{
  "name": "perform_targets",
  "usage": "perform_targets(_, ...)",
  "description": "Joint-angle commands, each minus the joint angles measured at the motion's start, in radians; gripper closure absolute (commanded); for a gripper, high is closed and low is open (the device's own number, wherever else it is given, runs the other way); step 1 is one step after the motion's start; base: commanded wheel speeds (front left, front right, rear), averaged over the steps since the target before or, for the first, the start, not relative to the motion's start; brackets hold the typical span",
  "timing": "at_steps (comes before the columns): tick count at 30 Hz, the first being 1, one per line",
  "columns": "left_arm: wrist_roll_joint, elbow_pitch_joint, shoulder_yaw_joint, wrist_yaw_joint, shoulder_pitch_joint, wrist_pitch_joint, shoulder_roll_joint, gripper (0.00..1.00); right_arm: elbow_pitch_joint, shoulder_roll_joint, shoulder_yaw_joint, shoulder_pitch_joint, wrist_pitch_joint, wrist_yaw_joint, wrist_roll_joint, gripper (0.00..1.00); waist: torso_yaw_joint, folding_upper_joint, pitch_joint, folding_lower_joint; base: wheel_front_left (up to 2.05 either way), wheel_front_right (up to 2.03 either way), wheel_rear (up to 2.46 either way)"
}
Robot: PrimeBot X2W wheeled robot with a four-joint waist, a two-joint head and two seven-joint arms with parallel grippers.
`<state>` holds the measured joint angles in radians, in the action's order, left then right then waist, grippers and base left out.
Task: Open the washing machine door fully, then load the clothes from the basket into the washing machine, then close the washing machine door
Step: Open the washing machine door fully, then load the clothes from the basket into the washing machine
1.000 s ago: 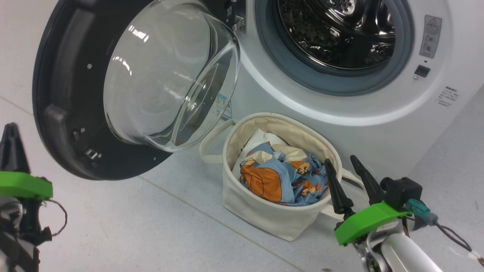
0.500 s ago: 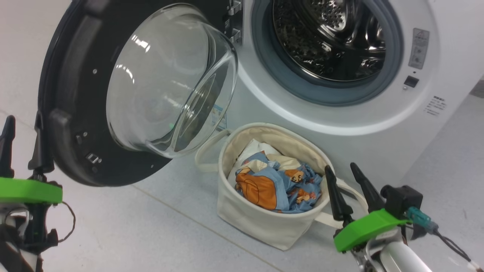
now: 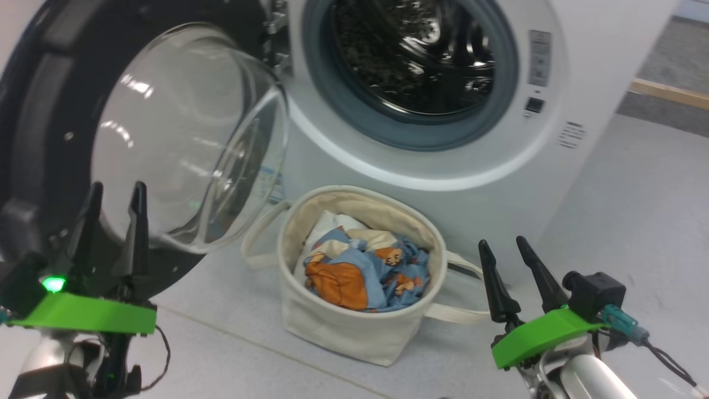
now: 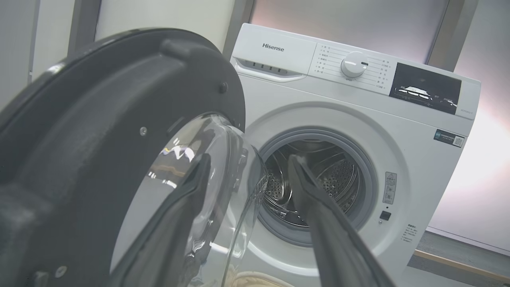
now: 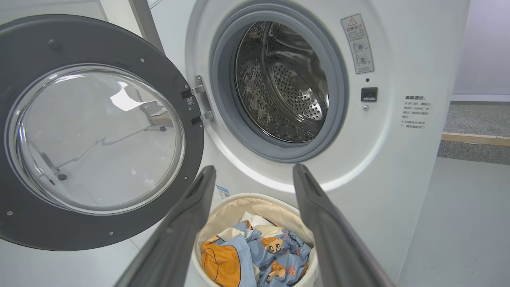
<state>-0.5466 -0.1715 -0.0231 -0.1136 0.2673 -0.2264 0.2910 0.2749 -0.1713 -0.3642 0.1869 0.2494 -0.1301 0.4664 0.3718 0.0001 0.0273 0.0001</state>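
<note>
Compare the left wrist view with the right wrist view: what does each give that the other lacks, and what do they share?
Left wrist view adds the control dial, the Hisense name and the dark display along the top of the washing machine. Right wrist view adds the clothes heaped in the basket, plus the door hinges. Shared: the washing machine door standing open and the steel drum. Each has its own open gripper in front: left gripper, right gripper.
</note>
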Motion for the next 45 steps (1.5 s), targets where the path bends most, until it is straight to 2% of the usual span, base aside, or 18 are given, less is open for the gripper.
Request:
perform_targets(1,0.010,0.037,0.033,0.005,0.034,0.001,0.024,0.00,-0.039,-0.015,-0.007,0.019,0.012,-0.001,-0.010,0.00,-0.035,-0.0001,0.003,0.0000,0.00,0.00,0.00)
perform_targets(16,-0.089,-0.045,0.024,-0.010,-0.044,-0.010,0.014,0.00,-0.113,-0.053,0.022,0.034,0.012,-0.001,-0.038,0.00,-0.288,-0.0001,-0.017,0.0000,0.00,0.00,0.00)
perform_targets(23,-0.102,-0.076,0.025,-0.014,-0.056,-0.025,0.013,0.00,-0.128,-0.069,0.025,0.049,0.012,-0.001,-0.041,0.00,-0.365,-0.0001,-0.031,0.0000,0.00,0.00,0.00)
perform_targets(32,-0.083,-0.107,0.042,-0.015,-0.063,-0.034,0.015,0.00,-0.135,-0.076,0.063,0.051,0.012,-0.001,-0.058,0.00,-0.394,-0.0001,-0.036,0.0000,0.00,0.00,0.00)
perform_targets(45,-0.063,-0.123,0.101,-0.016,-0.074,-0.035,-0.012,0.00,-0.091,-0.077,0.098,0.052,0.012,-0.001,-0.087,0.00,-0.368,-0.0001,-0.031,0.0000,0.00,0.00,0.00)
